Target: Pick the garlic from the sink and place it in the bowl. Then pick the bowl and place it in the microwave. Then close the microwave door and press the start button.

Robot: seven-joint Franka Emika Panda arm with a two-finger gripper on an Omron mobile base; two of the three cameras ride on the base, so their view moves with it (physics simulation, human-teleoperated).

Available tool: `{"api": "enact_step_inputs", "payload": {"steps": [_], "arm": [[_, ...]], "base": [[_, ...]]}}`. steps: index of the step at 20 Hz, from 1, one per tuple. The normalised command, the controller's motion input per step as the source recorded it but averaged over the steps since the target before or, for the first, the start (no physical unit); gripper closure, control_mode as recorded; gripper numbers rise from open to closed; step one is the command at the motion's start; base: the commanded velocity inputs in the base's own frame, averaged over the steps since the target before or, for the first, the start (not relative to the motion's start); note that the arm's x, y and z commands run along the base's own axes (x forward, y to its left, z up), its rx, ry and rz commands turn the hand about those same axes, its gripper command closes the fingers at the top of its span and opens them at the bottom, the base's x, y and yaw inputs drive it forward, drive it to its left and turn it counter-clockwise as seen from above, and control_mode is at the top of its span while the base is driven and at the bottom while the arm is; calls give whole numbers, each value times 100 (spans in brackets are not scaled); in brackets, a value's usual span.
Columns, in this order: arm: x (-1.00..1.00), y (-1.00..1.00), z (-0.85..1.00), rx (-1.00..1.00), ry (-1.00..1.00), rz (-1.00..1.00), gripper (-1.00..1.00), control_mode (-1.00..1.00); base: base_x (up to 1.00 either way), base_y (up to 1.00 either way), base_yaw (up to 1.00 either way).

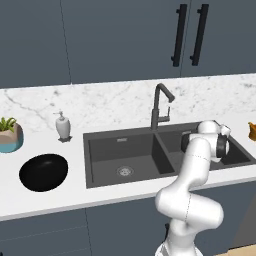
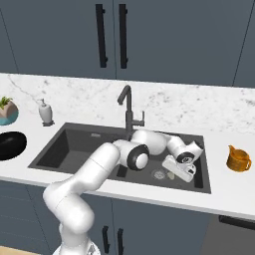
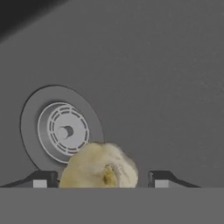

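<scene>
The small, lumpy cream-white garlic bulb (image 3: 99, 165) lies on the dark grey sink floor (image 3: 166, 87), between the fingertips (image 3: 162, 178) of the hand (image 3: 99, 179), whose jaws stand wide, not yet touching it. Light, firm and papery, it should be pinched across its widest middle.

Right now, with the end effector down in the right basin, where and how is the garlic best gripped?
Grip the garlic across its rounded sides, coming straight down from above. It lies on the flat sink floor beside the drain, already centred between the spread fingertips, so closing the end effector on its widest part looks likely to hold it.
</scene>
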Motion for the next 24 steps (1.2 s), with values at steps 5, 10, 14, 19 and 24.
{"api": "enact_step_inputs", "payload": {"steps": [5,10,14,19,24], "arm": [[-36,21,-7,0,0,2,100,-100],[-56,32,3,0,0,6,100,-100],[-27,18,84,0,-7,2,100,-100],[-18,27,100,-9,-22,2,100,-100],[-67,51,100,-14,-21,7,100,-100]], "base": [[0,0,0],[0,0,0],[0,0,0],[0,0,0],[0,0,0]]}}
